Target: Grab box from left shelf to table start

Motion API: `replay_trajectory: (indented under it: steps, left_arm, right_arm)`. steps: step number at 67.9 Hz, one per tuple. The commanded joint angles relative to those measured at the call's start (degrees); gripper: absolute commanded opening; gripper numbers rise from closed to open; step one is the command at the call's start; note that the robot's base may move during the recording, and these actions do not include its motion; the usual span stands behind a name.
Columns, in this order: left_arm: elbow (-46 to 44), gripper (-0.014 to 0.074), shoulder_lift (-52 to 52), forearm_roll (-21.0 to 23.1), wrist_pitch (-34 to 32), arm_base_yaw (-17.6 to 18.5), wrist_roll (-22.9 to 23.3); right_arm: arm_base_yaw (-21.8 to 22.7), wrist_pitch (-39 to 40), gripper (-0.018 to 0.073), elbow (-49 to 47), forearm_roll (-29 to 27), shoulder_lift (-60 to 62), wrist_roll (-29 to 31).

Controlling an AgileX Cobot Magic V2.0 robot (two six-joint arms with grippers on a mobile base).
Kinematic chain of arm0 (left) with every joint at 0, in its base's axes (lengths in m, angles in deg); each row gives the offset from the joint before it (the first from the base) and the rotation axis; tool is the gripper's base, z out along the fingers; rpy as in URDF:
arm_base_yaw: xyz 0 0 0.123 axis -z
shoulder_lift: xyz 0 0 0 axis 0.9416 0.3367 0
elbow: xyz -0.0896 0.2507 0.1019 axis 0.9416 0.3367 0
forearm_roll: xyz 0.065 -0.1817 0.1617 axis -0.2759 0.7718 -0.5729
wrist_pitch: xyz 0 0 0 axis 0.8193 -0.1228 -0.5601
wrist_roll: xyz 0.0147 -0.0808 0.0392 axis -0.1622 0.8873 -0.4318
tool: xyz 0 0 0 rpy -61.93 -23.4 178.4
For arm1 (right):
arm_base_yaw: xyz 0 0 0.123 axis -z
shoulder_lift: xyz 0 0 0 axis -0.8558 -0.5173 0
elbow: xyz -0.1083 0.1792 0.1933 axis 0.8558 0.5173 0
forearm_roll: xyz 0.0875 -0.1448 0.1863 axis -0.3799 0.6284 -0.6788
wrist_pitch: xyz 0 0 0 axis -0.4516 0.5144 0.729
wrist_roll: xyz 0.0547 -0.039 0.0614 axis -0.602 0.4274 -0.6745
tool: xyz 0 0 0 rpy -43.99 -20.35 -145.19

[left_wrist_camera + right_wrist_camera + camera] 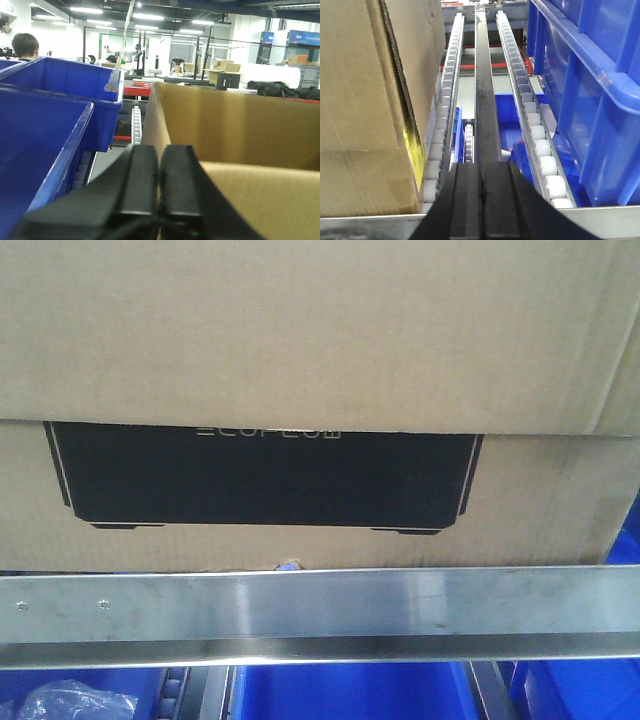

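Note:
The box [320, 340], brown cardboard with a black ECOFLOW panel, fills the front view and rests on the left shelf behind its steel rail [320, 605]. In the left wrist view my left gripper [159, 146] is shut, its black fingers [142, 180] pointing along the left wall of the box [240, 125]. My right gripper [482, 165] is also shut and holds nothing. It sits over the rail [365, 226], just right of the box [360, 100] and apart from it. The table is out of view.
Blue plastic bins [45, 130] stand close on the box's left, and another blue bin [590, 100] on its right. Roller tracks [530, 110] run back along the shelf. Below the rail are more blue bins [350, 695] and a plastic bag [65, 705].

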Motion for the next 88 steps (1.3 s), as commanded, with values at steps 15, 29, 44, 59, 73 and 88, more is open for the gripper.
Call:
replay_trajectory:
  steps: [15, 29, 44, 59, 73, 88]
  left_arm:
    - [-13.0, 0.0447, 11.9, -0.4, 0.7, 0.3, -0.3]
    - [-29.1, 0.0412, 23.7, -0.4, 17.8, 0.3, -0.3]
    - [-45.7, 0.0412, 39.0, -0.4, 33.7, 0.3, -0.3]
    - [-55.9, 0.0412, 52.3, -0.4, 44.8, 0.3, -0.3]
    - [-59.8, 0.0412, 61.8, -0.6, 47.3, 0.3, -0.3]
    - [-62.1, 0.0412, 68.4, -2.2, 47.6, 0.3, -0.1]
  right_arm:
    - [0.3, 5.6, 0.0056, 0.1, 0.0, 0.5, 0.2]
    - [0.3, 5.6, 0.0056, 0.1, 0.0, 0.5, 0.2]
    - [0.3, 5.6, 0.0056, 0.1, 0.0, 0.5, 0.2]
    - [0.3, 5.6, 0.0056, 0.1, 0.0, 0.5, 0.2]
    - [0.3, 5.6, 0.0056, 0.1, 0.0, 0.5, 0.2]
    - [0.3, 5.6, 0.0056, 0.1, 0.0, 0.5, 0.2]
